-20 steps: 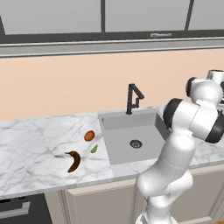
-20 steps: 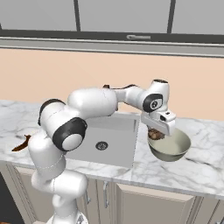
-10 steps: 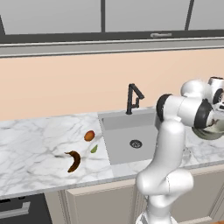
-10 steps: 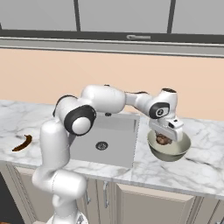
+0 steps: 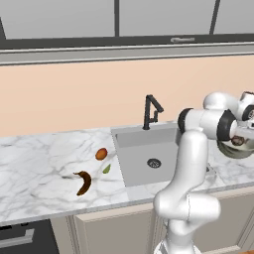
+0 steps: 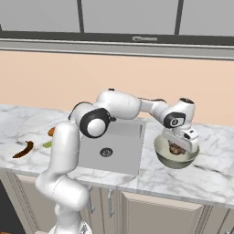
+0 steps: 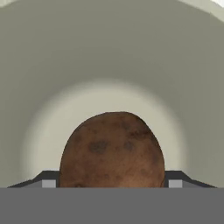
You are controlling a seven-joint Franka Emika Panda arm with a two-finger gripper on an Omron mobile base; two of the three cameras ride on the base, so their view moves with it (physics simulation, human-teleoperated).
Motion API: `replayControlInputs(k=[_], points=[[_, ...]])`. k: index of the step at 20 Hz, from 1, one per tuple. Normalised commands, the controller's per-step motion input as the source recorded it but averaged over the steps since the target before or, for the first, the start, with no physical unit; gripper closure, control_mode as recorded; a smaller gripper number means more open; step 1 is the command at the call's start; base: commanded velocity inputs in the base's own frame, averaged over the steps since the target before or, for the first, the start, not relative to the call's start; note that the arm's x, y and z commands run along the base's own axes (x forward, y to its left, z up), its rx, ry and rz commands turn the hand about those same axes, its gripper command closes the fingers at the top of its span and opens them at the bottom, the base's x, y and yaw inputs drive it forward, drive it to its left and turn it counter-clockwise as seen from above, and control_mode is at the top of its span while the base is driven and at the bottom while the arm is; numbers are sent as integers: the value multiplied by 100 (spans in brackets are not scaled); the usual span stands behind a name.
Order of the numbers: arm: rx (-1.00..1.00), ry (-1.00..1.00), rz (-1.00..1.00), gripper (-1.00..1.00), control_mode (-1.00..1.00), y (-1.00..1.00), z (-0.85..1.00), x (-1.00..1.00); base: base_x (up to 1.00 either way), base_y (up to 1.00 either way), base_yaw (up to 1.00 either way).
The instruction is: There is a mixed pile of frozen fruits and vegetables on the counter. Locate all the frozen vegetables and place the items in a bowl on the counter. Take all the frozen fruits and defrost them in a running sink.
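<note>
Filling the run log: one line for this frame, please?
phase: vegetable drop-off | gripper: over bowl, jaws astride brown ball, grip unclear | left on counter: orange ball, curved brown piece, green piece

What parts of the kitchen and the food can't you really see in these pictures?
- Brown ball: in the hand view its bottom is hidden behind the grey gripper part, so whether it rests on the bowl is unclear.
- Gripper: the right base view doesn't settle whether it grips the ball.
- Green piece: too small in the left base view to identify.
- Orange ball: partly hidden by the arm in the right base view.
</note>
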Motion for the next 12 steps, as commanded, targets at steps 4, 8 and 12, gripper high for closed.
replayControlInputs(k=[4,8,12], points=[[3,0,1,-100,-100,-6,-20,3,0,0,0],[0,2,1,-100,-100,8,-3,0,0,0,0],[-4,0,0,-100,-100,16,4,0,0,0,0]])
